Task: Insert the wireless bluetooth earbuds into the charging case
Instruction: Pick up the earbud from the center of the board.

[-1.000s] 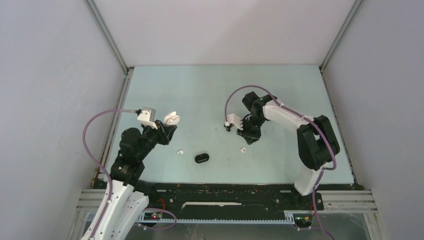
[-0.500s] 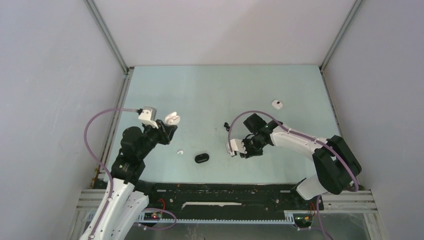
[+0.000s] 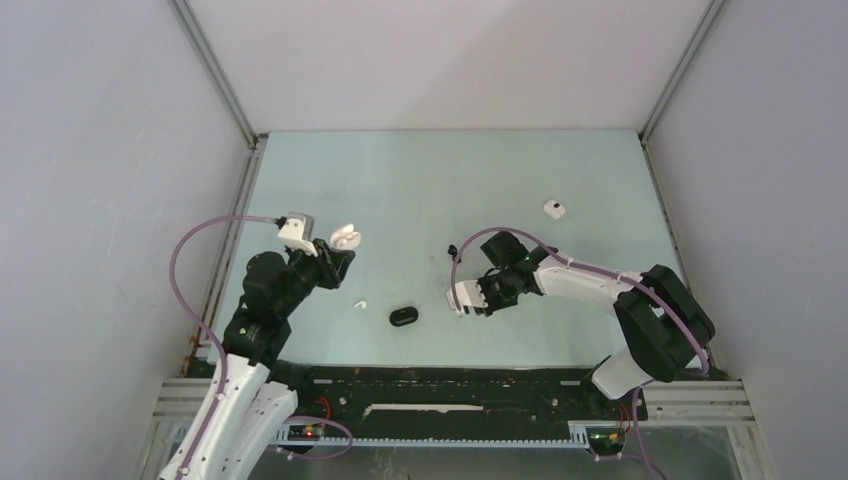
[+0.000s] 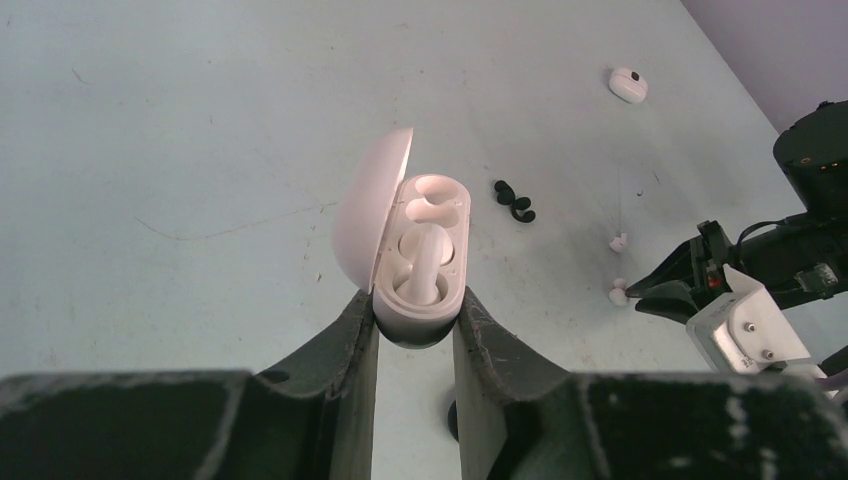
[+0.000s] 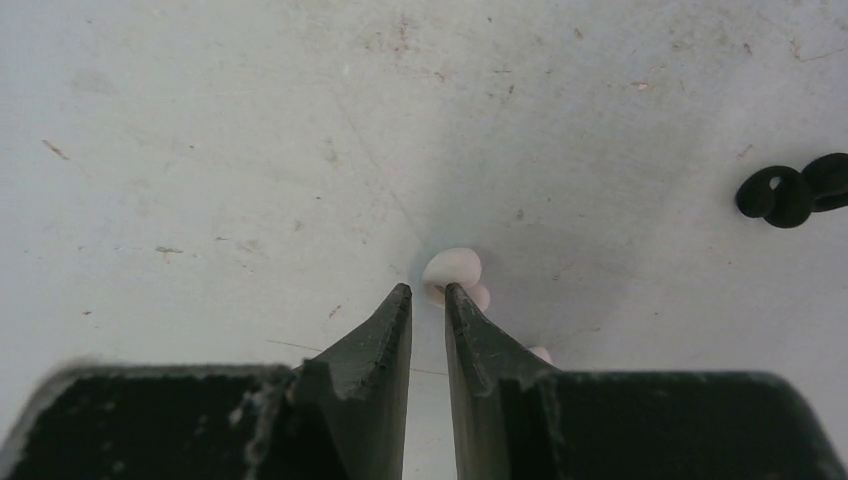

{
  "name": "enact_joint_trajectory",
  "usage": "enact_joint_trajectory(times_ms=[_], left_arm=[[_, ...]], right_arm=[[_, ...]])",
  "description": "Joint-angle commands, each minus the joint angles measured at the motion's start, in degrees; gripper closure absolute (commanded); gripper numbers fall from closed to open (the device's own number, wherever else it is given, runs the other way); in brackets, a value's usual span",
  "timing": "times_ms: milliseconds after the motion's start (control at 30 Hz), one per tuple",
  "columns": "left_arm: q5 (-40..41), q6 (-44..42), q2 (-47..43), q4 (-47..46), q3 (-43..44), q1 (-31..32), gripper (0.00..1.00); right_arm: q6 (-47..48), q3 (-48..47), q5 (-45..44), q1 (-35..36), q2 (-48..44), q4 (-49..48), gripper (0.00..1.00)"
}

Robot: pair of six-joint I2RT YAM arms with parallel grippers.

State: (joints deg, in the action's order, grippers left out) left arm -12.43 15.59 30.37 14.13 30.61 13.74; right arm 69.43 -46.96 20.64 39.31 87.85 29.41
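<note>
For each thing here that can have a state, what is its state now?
white charging case, lid open, one seated earbud, other slot empty.
left claw, shut on the white charging case.
right claw, nearly closed, tips at a white earbud; grip unclear.
black earbuds, loose on the table.
second white earbud, loose on the table.
black case, on the table; open or closed unclear.
small white case, on the table, looks closed.
</note>
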Motion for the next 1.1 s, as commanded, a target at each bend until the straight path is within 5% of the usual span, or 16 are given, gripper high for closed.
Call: enact_joint_trajectory(times_ms=[0, 467, 733, 1067], left_arm=[[-0.58, -0.04, -0.05, -2.58, 0.24, -0.44, 1.0], [-0.91, -0.04, -0.05, -2.5, 0.24, -0.42, 1.0], [-1.0, 0.05, -0.09, -2.57, 0.24, -0.47, 1.0], [-15.75, 2.15, 1.02, -11.29, -1.66, 0.47, 1.0]], right_arm=[[2.0, -0.33, -1.39, 0.59, 2.01, -1.88, 0.79], [1.88, -0.41, -3.9, 2.16, 4.06, -0.44, 0.74], [-3.79, -2.86, -4.2, 1.54, 0.97, -2.41, 0.89], [-13.32, -11.87, 4.18, 1.33, -7.98, 15.87, 1.0]])
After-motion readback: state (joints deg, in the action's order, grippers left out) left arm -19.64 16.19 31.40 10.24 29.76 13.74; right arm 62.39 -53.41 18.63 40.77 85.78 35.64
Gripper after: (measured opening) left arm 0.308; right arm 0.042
